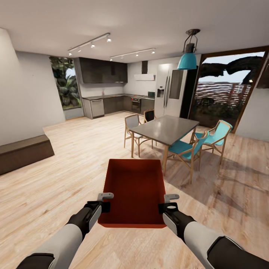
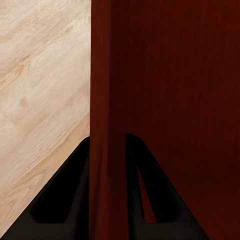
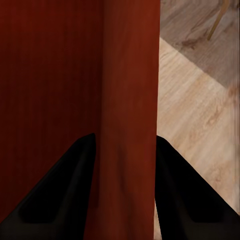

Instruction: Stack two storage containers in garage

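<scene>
An orange-red lidless storage container (image 1: 135,190) hangs in front of me above the light wood-plank floor (image 1: 71,157), held between both arms. My left gripper (image 1: 104,202) is shut on its left wall (image 2: 107,125), one dark finger (image 2: 62,195) on each side of the rim. On the opposite side my right gripper (image 1: 169,203) is shut on the right wall (image 3: 130,125), which its black fingers (image 3: 60,190) straddle. Only one container is in sight; the second is out of view.
A grey dining table (image 1: 166,129) with teal and wooden chairs (image 1: 186,149) stands just ahead to the right. A low dark bench (image 1: 22,151) runs along the left wall. The kitchen (image 1: 108,101) and fridge (image 1: 170,93) lie at the back, with open plank floor ahead on the left.
</scene>
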